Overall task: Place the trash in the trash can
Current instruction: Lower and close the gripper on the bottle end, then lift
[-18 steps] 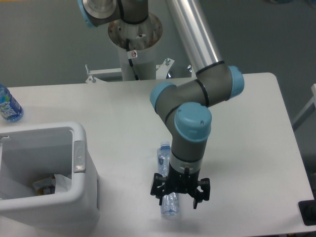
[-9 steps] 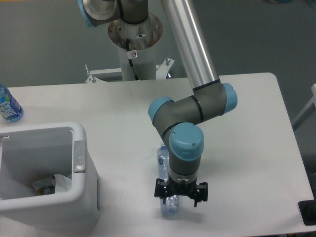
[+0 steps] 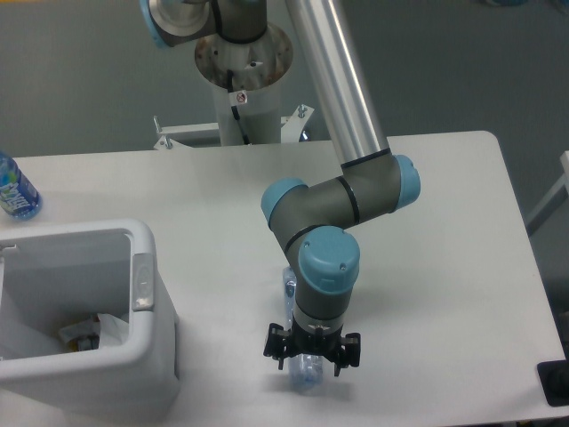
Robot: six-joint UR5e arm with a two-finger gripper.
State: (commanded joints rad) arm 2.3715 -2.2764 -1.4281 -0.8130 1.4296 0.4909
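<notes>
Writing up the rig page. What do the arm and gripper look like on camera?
The arm has a bright silver tube for its long link, dark grey rounded joint housings and light blue round end caps. The wrist ends in a silver-grey collar above a small black two-finger gripper with angular, bracket-like fingers. The base column is pale metal with a small label and a thin black cable.

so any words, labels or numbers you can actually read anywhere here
None can be read.
Upright bottle at the left edge: bright blue label with print, too blurred.
Crushed bottle under the gripper: bluish label, too blurred.
Small tag on the robot's pedestal: a mark, too small.
</notes>
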